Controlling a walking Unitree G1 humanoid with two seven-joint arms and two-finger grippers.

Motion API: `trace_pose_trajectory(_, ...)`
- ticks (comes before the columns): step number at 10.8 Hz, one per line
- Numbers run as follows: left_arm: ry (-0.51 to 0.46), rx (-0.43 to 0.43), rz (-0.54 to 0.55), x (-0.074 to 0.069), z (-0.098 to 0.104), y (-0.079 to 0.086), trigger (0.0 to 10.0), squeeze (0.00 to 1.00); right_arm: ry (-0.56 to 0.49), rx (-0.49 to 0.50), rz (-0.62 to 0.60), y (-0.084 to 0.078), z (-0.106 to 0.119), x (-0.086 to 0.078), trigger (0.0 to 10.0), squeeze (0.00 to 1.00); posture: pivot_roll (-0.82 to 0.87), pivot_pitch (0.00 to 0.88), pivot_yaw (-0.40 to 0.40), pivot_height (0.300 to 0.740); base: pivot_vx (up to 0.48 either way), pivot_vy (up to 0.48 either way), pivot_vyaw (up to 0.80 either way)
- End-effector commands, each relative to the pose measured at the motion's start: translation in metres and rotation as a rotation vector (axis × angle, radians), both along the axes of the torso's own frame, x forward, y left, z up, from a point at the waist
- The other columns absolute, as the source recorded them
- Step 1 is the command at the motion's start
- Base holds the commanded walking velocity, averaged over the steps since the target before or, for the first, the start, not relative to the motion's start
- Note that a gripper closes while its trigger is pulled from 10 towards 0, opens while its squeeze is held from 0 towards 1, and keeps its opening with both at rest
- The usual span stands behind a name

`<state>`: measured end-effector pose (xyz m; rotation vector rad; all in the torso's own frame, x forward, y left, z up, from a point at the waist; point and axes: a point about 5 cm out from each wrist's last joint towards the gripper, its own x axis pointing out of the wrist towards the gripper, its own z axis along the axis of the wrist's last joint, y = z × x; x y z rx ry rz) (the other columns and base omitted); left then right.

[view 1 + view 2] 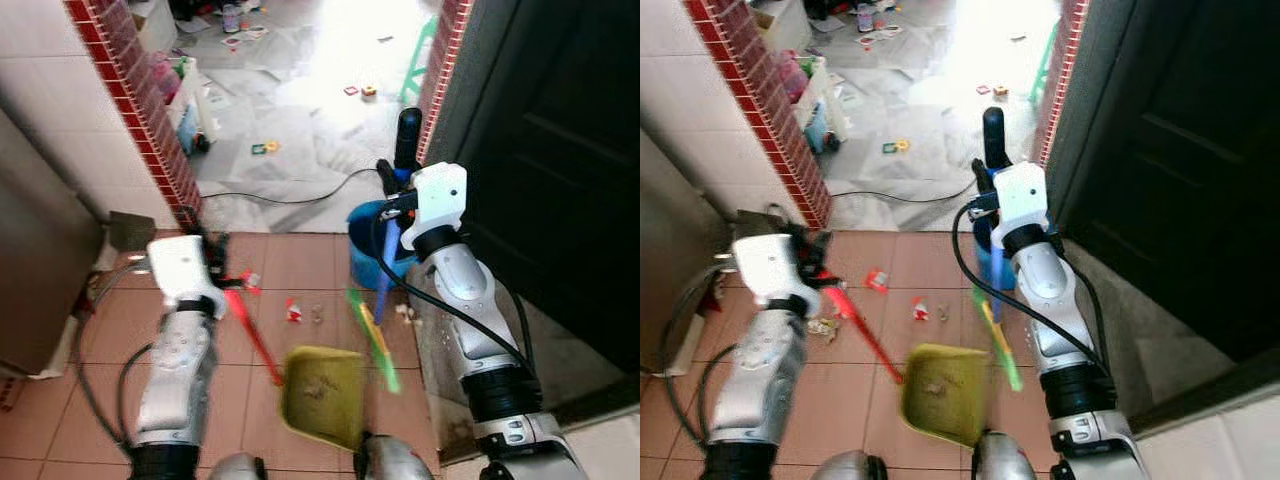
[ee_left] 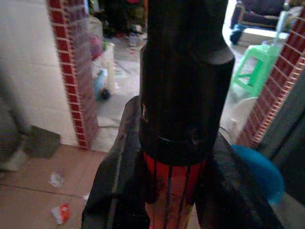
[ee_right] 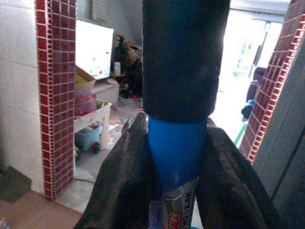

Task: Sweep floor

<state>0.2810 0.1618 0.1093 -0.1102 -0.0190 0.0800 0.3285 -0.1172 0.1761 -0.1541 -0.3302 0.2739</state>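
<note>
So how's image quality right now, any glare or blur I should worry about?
Eye views: daylight blows out the far room's floor, and the dustpan and green broom bristles look smeared. Both wrist views: soft close up, with the red handle and blue handle blocking the centre.

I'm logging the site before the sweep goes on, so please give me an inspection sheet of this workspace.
Surface: terracotta floor tiles, dusty; pale floor beyond the brick pillar.
Job's things: yellow-green dustpan on a red handle, debris inside; broom with a blue handle and green bristles.
Clutter: wrappers on the tiles; scraps on the far floor.
Hands: left hand shut on the red handle; right hand shut on the broom.
Cables: black cord across the threshold.
Surroundings: blue bucket, green stool, dark door.
</note>
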Motion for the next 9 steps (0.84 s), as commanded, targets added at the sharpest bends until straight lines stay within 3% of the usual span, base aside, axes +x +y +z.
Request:
trace_pose_trajectory(1,-0.083,0.026,0.046,0.001,0.017,0.011,10.0,0.0,-0.074,0.007,0.009,0.002,0.016,0.002,10.0,0.0,-0.03,0.126,0.041,0.74,0.0,0.0,0.0)
trace_pose_trajectory(7,-0.096,0.021,0.111,0.006,0.023,0.025,10.0,0.0,-0.166,-0.065,-0.105,-0.02,0.031,0.007,10.0,0.0,-0.04,0.136,0.038,0.74,0.0,0.0,0.0)
trace_pose_trajectory(9,-0.085,0.015,0.113,0.005,0.021,0.025,10.0,0.0,-0.166,-0.095,-0.134,-0.026,0.029,0.009,10.0,0.0,-0.04,0.138,0.037,0.74,0.0,0.467,-0.8)
